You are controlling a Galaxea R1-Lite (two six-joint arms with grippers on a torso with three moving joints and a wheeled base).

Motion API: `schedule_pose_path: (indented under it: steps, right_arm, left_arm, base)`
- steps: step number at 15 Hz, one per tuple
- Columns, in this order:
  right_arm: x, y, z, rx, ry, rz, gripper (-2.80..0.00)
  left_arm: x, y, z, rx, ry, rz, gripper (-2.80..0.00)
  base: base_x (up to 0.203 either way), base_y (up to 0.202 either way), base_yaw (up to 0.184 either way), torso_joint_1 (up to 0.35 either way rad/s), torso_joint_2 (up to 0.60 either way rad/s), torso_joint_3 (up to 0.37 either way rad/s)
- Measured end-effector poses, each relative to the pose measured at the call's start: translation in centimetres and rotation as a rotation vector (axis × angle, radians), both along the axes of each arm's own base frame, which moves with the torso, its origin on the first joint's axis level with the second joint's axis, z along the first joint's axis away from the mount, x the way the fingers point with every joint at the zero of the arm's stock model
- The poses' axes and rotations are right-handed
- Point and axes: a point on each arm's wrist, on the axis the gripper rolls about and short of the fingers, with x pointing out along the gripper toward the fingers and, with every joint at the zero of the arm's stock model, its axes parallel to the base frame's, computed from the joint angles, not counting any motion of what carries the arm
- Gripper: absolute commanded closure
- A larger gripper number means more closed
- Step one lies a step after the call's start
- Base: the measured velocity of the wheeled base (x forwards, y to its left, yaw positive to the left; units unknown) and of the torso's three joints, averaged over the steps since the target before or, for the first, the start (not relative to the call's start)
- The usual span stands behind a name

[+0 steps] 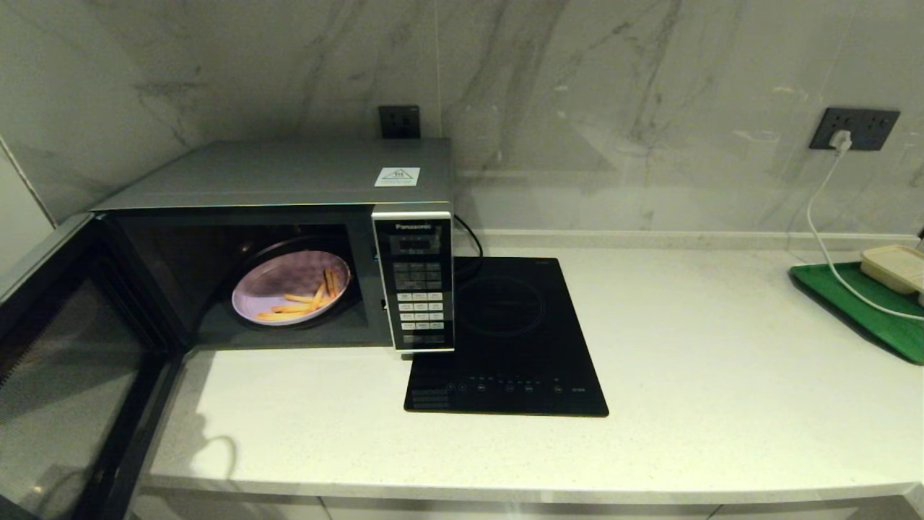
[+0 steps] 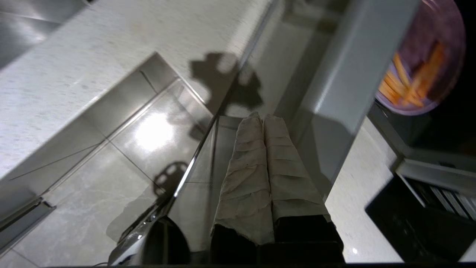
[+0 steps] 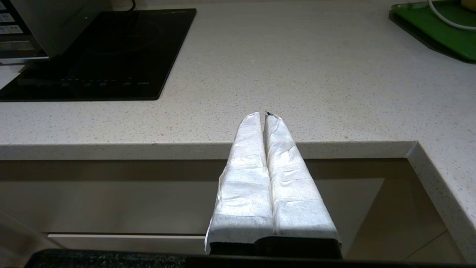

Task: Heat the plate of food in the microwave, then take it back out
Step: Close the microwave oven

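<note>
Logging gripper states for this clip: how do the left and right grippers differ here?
The left gripper hangs beside the microwave's open door, over the floor; the right gripper sits at the counter edge, facing the hob. Both are shut, empty, with cloth-wrapped fingers.

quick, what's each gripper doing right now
Left gripper: closed, holding nothing, beside the open microwave door.
Right gripper: closed, holding nothing, at the counter edge.

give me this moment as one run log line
microwave door open | plate of food inside | left gripper shut | right gripper shut
</note>
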Motion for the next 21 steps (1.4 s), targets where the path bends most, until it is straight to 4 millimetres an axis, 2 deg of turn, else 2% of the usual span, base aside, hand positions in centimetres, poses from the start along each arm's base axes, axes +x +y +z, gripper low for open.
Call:
schedule_pose_path:
  steps: [4, 10, 17, 21]
  right_arm:
    - [0.0, 0.0, 0.0, 0.000, 0.000, 0.000, 0.00]
    - [0.0, 0.0, 0.0, 0.000, 0.000, 0.000, 0.00]
    - [0.0, 0.0, 0.0, 0.001, 0.000, 0.000, 0.00]
    - [0.0, 0.0, 0.0, 0.000, 0.000, 0.000, 0.00]
  left_arm:
    - [-0.2, -3.3, 0.2, -0.035, -0.026, -0.088, 0.00]
    - [-0.3, -6.7, -0.5, -0.086, -0.006, -0.200, 0.00]
    - [-1.3, -13.7, -1.4, -0.155, 0.031, -0.468, 0.00]
    - [-1.7, -16.7, -1.6, -0.169, 0.051, -0.571, 0.00]
  base:
    - [0.000, 0.000, 0.000, 0.000, 0.00, 0.000]
    - [0.000, 0.000, 0.000, 0.000, 0.00, 0.000]
    - [0.000, 0.000, 0.000, 0.000, 0.00, 0.000]
    - [0.000, 0.000, 0.000, 0.000, 0.00, 0.000]
